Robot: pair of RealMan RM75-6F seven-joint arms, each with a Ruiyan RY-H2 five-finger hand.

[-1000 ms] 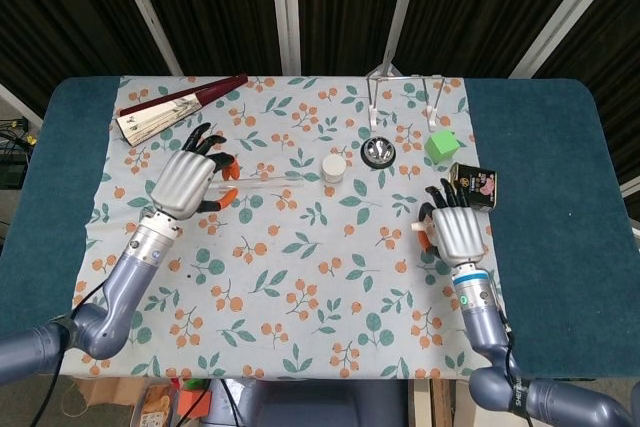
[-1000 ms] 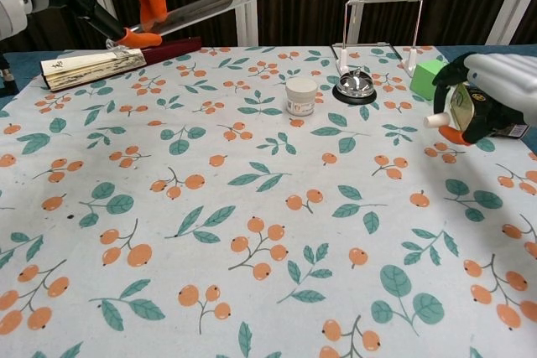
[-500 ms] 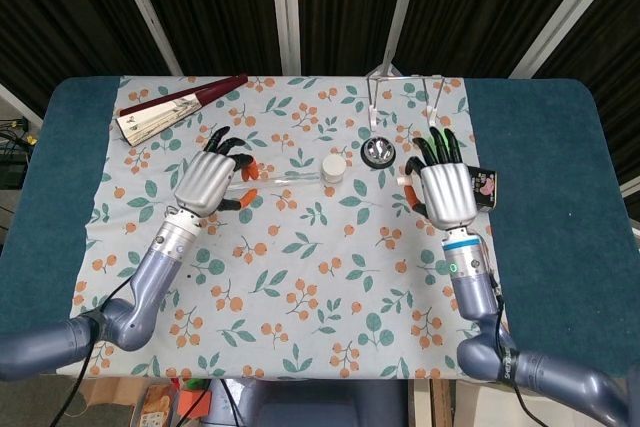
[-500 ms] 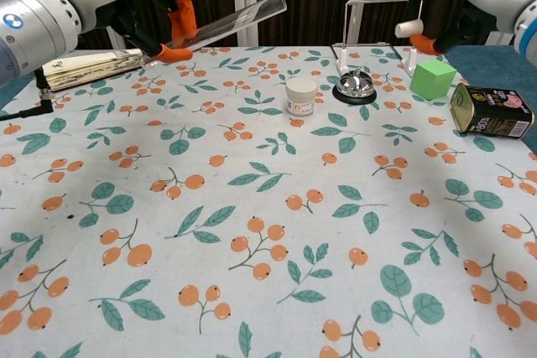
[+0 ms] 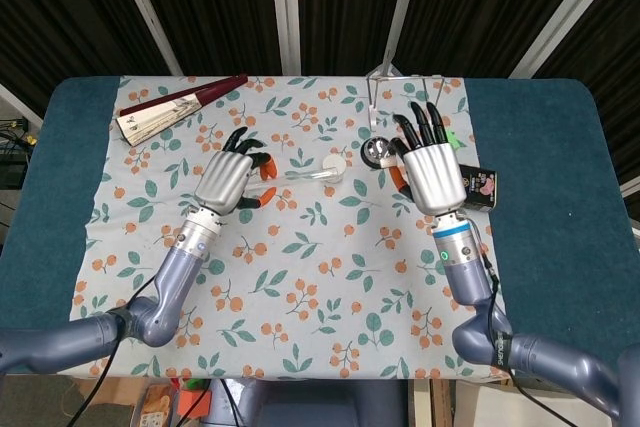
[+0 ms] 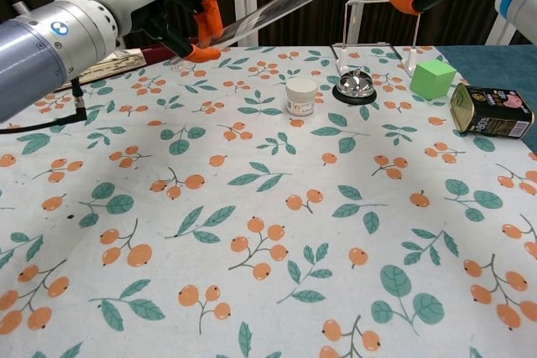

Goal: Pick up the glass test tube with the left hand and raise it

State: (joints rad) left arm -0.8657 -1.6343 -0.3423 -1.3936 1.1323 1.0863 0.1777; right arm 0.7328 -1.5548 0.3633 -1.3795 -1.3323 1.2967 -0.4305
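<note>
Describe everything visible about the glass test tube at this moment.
The glass test tube is a long, clear, slender cylinder, and nothing can be seen inside it. It is off the table, held near one end by the left hand, pinched between orange-tipped fingers. It slants upward toward its free end, which points to the robot's right, above the floral tablecloth. Nothing else touches it.

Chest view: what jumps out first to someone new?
The glass test tube pinched in the left hand, held tilted in the air above the table's far left. Next, the right hand, holding a small white cylinder over the call bell and green cube.
</note>
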